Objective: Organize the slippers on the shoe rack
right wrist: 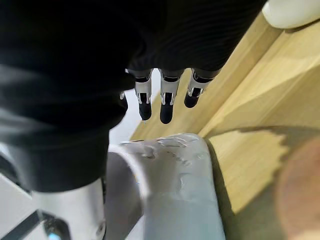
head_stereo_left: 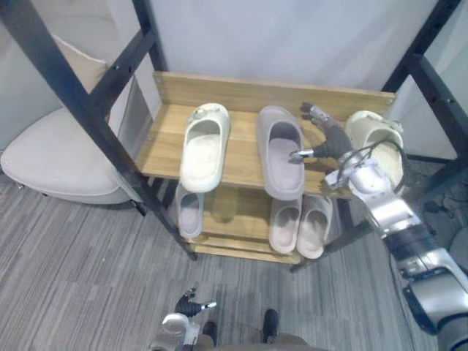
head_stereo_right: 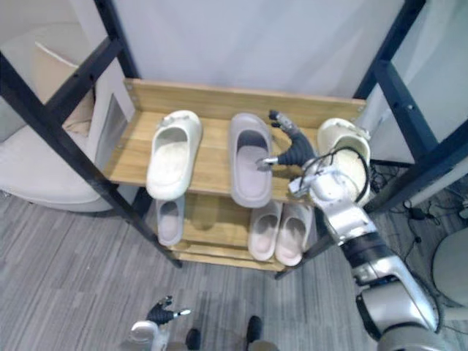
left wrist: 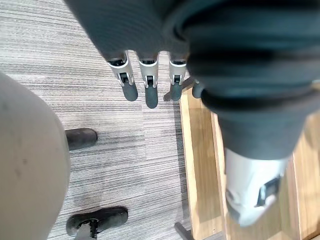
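A wooden shoe rack (head_stereo_left: 241, 91) stands before me. Its top shelf carries a cream slipper (head_stereo_left: 205, 146) on the left, a grey slipper (head_stereo_left: 278, 150) in the middle and a second cream slipper (head_stereo_left: 376, 139) on the right, partly behind my arm. My right hand (head_stereo_left: 329, 142) hovers open between the grey slipper and the right cream one. Its fingers (right wrist: 167, 100) point straight at the rack's back board, and its thumb reaches the rim of the grey slipper (right wrist: 175, 190). On the lower shelf sit a grey slipper (head_stereo_left: 190, 210) and a pale pair (head_stereo_left: 300, 225). My left hand (head_stereo_left: 191, 303) hangs open low over the floor.
Black metal frame bars (head_stereo_left: 73, 95) cross on the rack's left, and further bars (head_stereo_left: 431, 73) cross on its right. A white padded chair (head_stereo_left: 51, 153) stands at the left. Grey striped carpet (head_stereo_left: 73, 263) lies in front of the rack, and a white wall rises behind it.
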You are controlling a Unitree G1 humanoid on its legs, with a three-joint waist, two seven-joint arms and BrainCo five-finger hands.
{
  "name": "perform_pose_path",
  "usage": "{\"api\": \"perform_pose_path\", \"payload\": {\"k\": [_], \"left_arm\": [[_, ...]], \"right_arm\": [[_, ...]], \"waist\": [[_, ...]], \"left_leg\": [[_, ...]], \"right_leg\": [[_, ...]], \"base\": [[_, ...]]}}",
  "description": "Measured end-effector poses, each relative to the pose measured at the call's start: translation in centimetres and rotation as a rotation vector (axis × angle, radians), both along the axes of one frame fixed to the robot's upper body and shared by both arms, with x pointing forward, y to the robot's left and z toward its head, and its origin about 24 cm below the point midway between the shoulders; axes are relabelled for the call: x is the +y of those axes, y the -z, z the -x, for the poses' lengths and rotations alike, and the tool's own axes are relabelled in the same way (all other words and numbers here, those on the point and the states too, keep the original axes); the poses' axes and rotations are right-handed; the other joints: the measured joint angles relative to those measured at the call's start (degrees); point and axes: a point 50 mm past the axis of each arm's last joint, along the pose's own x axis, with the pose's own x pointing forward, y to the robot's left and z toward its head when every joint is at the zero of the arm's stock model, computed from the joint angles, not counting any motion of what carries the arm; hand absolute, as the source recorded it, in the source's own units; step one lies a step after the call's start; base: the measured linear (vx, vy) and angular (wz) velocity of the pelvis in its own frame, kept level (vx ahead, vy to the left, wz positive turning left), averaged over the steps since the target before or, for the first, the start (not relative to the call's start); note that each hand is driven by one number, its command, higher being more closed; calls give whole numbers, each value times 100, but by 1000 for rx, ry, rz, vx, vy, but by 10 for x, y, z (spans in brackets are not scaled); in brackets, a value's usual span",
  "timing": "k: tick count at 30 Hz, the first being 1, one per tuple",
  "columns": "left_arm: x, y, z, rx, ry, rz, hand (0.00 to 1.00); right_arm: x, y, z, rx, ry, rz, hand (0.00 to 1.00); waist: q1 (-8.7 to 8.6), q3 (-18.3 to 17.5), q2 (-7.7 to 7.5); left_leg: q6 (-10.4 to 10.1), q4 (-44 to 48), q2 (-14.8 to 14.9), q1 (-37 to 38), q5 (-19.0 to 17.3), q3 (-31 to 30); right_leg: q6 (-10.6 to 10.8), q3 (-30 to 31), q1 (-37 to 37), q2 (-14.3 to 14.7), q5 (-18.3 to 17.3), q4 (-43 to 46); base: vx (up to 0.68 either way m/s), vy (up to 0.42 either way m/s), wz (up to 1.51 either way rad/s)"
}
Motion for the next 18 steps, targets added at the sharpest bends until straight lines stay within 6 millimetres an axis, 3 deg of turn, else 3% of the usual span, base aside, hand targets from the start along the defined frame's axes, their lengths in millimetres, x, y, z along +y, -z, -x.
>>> {"api": "perform_pose_path", "payload": {"k": [1, 8, 18], "left_arm": [[0, 0, 0, -1, -2, 0, 0], [6, -1, -2, -6, -16, -6, 0], [11, -1, -2, -5, -39, -10, 0]], "right_arm": [[1, 0, -2, 5, 3, 0, 100], [9, -18, -16, -17, 8, 10, 100], [13, -25, -14, -47, -21, -6, 100]], "waist": [[8, 4, -7], [22, 118, -44], [23, 185, -59]], "left_leg": [[0, 0, 0, 0, 0, 0], [0, -3, -1, 0, 0, -4], [0, -1, 7, 77, -1, 7]], "right_leg": [[0, 1, 0, 0, 0, 0], [-10, 5, -2, 1, -6, 0], [-30, 27, 26, 8, -21, 12]], "base": [[0, 0, 0], [0, 0, 0], [0, 0, 0]]}}
